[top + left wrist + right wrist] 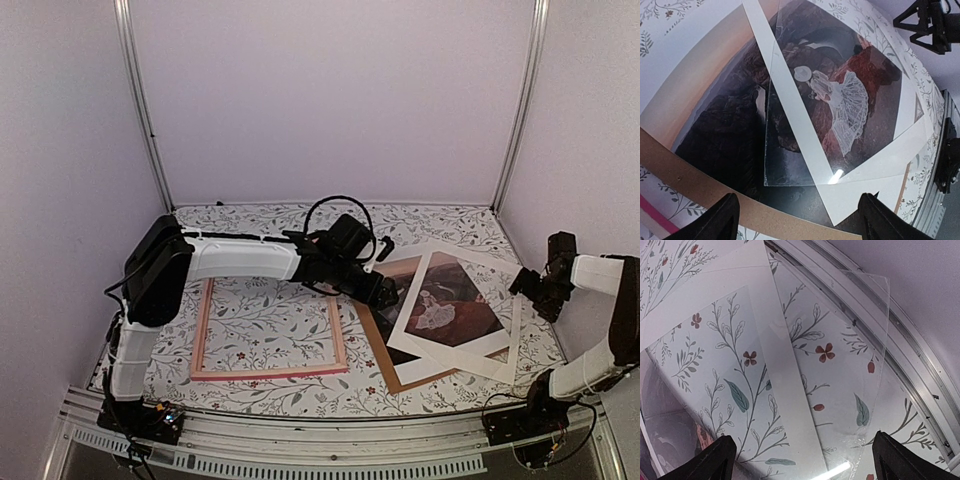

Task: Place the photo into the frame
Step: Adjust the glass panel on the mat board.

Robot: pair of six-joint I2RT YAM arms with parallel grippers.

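1. The photo (725, 145) is laid flat on a brown backing board (400, 375), right of the middle of the table (270, 225).
2. It is turned crooked, so its edges are slanted against the table's edges. Its pale band is pointed toward the back wall. Which side is longer cannot be told, since much of it is covered.
3. A white mat board (455, 360) is laid crooked over it, and the pale figure is seen through the mat's window. A clear sheet (850, 355) is laid on top too.
4. The frame (268, 373) is laid flat to the left, just beside the backing board but apart from it. Its sides are lined up with the table's near edge.
5. The left gripper (800, 220) is held over the left side of the pile. Its fingers are spread wide and nothing is held.
6. The right gripper (807, 462) is held over the clear sheet near the table's right edge. Its fingers are spread and nothing is held.
7. Bare table is seen behind the frame and the pile.
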